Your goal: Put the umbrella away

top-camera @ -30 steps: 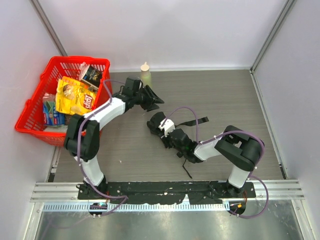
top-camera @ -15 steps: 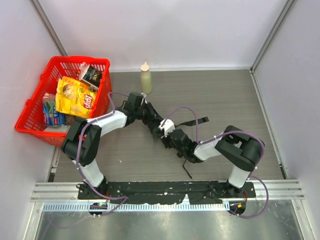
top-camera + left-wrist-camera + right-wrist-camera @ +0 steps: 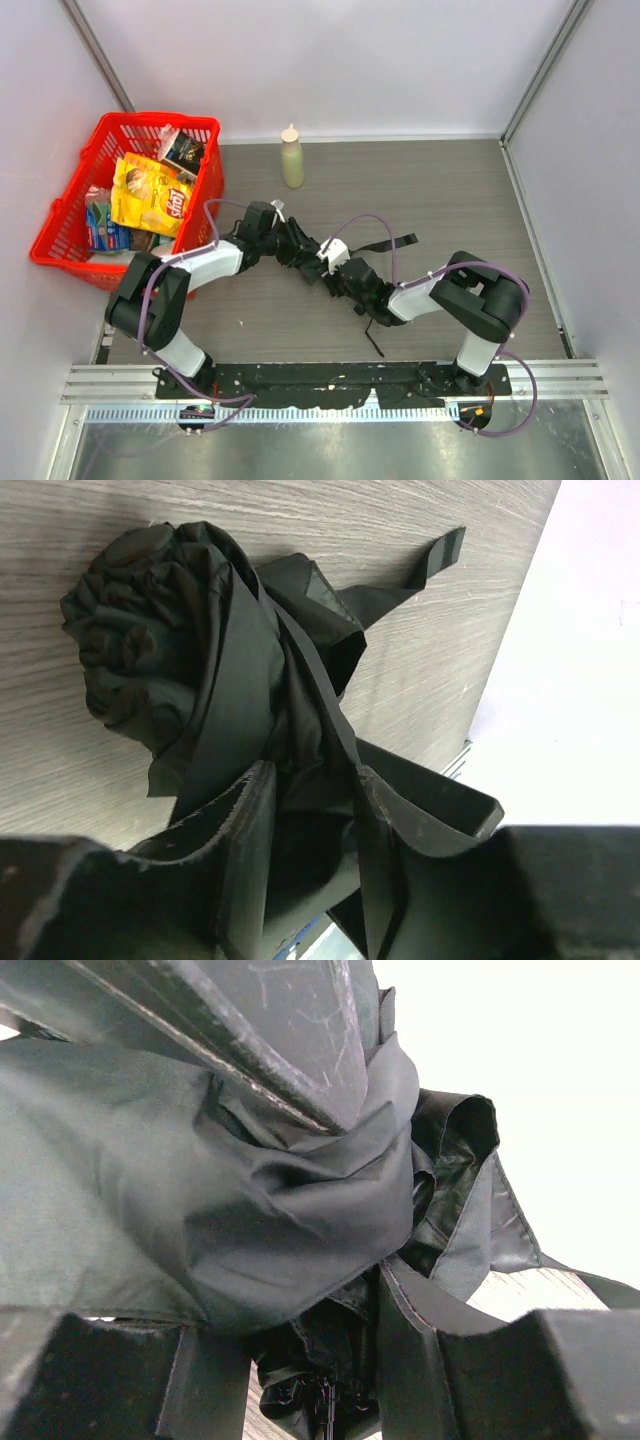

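Note:
The umbrella lies folded in the middle of the table, a bundle of crumpled black fabric. Its closing strap trails out to the right. My left gripper is at the bundle's left end. In the left wrist view the bunched canopy fills the frame, and folds of it run between the jaws of the left gripper, which are still open around them. My right gripper holds the umbrella from the right. In the right wrist view the right gripper is shut on the fabric.
A red basket holding snack bags stands at the far left. A pale squeeze bottle stands upright at the back wall. White walls close in the table on three sides, and a metal rail runs along the near edge.
My left arm has swung from beside the bottle down to the umbrella's left end, and its jaws now sit on the fabric. The right arm and the umbrella have stayed put.

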